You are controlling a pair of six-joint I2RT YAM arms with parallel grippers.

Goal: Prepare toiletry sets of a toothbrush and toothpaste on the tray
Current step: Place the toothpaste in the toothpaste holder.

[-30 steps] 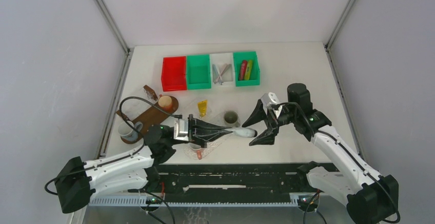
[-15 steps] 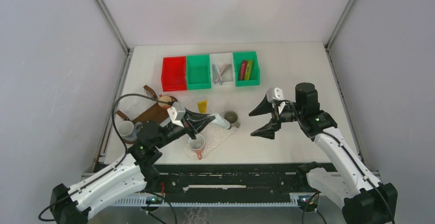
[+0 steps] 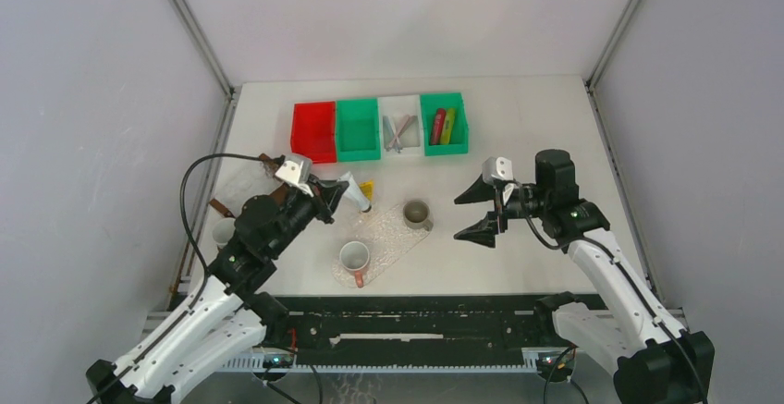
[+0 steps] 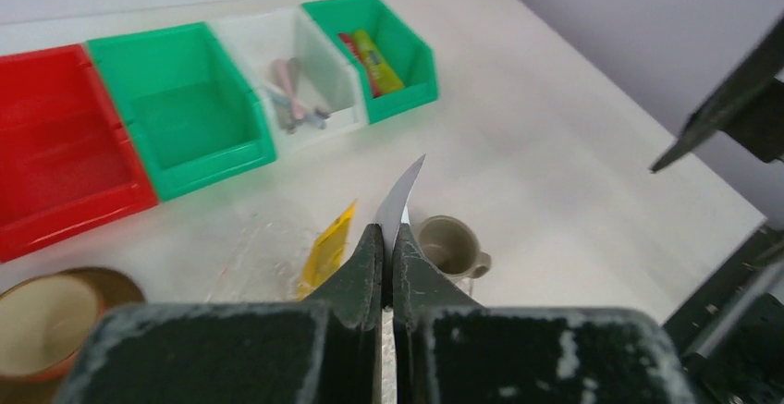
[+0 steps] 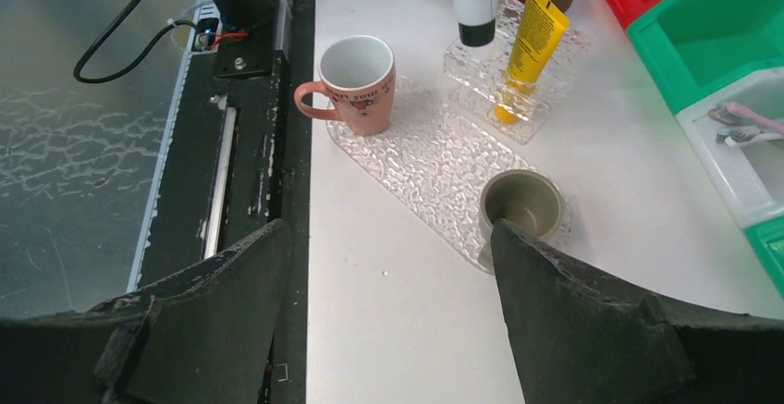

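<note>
The left gripper (image 4: 388, 242) blocks the bottom of its own wrist view. All that shows of the white tube (image 4: 402, 191) there is its flat crimped end, seen edge on, with the jaws pressed together on it. In the right wrist view the tube is cut off by the top edge. Its dark cap points down just over the far left end of the clear tray (image 5: 425, 159), close beside the yellow tube (image 5: 532, 43) standing there.

The white tube's dark print is too small to read. The pink mug (image 5: 356, 71), on the near end of the tray, has a line of dark writing. Only something like "your" can be made out.

A grey cup (image 5: 522, 202) stands at the tray's right end. The right gripper (image 3: 481, 208) hangs to the right of it with its jaws wide apart and nothing between them.

The toothbrushes (image 3: 398, 129) lie crossed in the white bin (image 3: 398, 104) at the far side. A red tube (image 3: 437, 127) and a yellow-green tube (image 3: 448, 126) lie in the green bin (image 3: 444, 150) to its right, their labels unreadable.
</note>
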